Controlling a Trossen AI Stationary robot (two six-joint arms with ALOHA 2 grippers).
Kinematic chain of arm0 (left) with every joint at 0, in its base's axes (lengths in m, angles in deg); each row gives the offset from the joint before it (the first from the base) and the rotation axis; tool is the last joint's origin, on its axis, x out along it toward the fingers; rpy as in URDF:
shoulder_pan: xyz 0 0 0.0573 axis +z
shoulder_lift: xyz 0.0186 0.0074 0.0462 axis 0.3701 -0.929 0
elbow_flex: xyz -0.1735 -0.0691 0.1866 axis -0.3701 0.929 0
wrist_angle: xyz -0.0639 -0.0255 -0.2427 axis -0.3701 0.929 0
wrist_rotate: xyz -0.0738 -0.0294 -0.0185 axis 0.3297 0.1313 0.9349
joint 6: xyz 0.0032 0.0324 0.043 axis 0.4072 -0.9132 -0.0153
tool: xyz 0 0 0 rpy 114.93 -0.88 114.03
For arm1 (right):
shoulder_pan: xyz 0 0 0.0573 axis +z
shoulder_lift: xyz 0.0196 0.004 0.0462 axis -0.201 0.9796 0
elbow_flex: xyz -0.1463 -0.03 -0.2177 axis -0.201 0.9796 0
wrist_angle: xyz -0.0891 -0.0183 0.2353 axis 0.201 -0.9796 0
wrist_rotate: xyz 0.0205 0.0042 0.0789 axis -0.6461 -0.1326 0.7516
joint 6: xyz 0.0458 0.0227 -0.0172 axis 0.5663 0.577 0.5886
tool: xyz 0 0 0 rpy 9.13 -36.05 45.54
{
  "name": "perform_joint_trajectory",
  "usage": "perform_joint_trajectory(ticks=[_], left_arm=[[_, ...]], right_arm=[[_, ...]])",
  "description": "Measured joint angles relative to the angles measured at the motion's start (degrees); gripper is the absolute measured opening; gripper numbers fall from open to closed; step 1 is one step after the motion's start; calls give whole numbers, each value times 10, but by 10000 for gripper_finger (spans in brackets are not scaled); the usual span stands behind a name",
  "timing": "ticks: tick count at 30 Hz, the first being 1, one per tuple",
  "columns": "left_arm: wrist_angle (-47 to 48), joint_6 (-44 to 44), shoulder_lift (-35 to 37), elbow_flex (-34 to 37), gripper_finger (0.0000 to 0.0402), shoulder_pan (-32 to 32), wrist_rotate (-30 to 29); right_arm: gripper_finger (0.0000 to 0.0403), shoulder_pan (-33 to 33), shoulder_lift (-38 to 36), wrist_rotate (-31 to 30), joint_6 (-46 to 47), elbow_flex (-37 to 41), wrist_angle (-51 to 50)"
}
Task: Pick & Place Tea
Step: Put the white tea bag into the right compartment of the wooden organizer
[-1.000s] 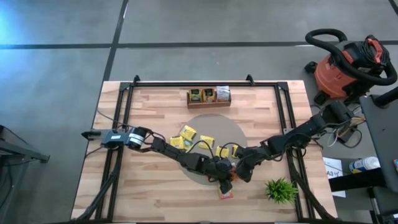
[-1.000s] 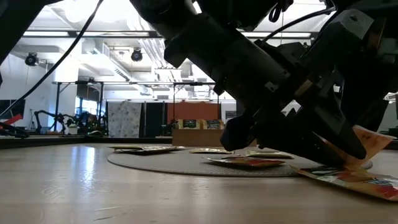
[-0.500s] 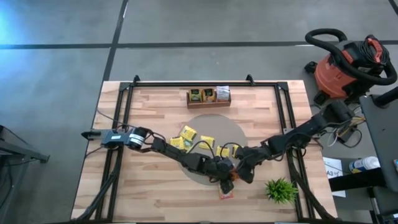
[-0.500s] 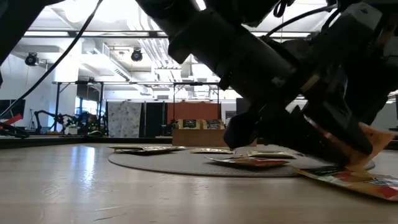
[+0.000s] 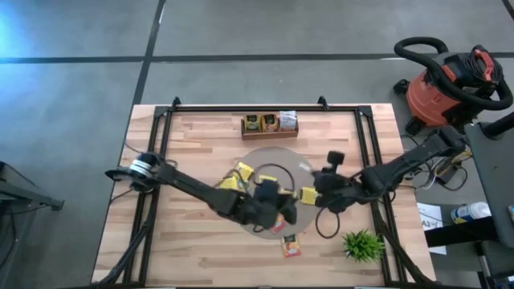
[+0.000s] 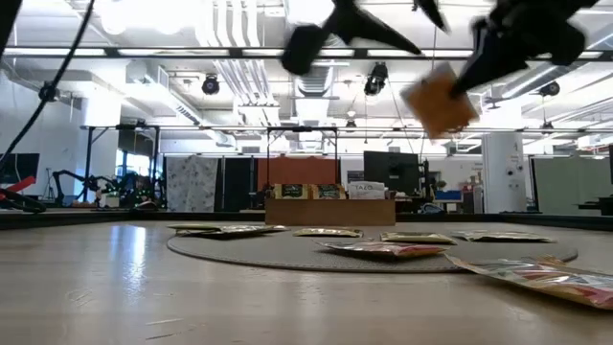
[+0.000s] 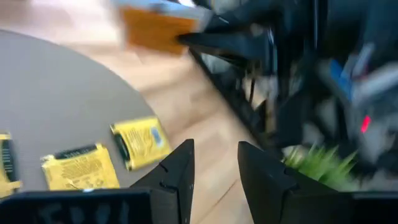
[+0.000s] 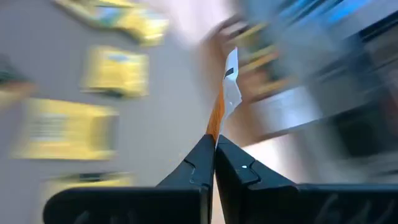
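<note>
From above, the right gripper (image 5: 323, 186) hangs over the edge of the round grey mat (image 5: 301, 164), and the left gripper (image 5: 283, 210) sits just beside it over the same mat. Yellow tea packets (image 5: 242, 170) lie scattered around both, and one orange packet (image 5: 291, 247) lies on the wood nearby. Beyond them, the wooden tray (image 5: 270, 133) holds upright packets in each compartment. At table height, the right gripper (image 6: 458, 86) carries an orange tea packet (image 6: 439, 100) high above the mat. The left wrist view shows its own fingers (image 7: 181, 167) parted with nothing between them. The right wrist view shows fingers (image 8: 198, 163) pinched tight on the orange packet's edge (image 8: 216, 115).
</note>
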Motion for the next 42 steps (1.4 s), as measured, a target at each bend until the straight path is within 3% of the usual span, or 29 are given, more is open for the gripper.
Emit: perform_joint_trajectory(ticks=[6,9,14,19,23,28,34,42], left_arm=[[-71,78,104,105,117,41,-51],[-202,69,158,185,117,83,-6],[-419,99,189,308,117,171,128],[-454,157,186,356,117,231,214],[-451,167,178,362,117,250,237],[-449,147,178,355,117,273,262],[-429,120,178,348,117,298,303],[-425,131,177,358,117,306,307]], right_arm=[[8,17,47,-257,-279,-32,-6],[8,0,71,-311,-350,-32,-7],[8,-51,105,-305,-402,-32,0],[8,-108,126,-293,-437,-36,19],[8,-138,149,-290,-438,-57,21],[8,-165,194,-242,-461,-99,27],[8,-188,247,-248,-459,-147,20],[8,-189,263,-249,-466,-198,20]])
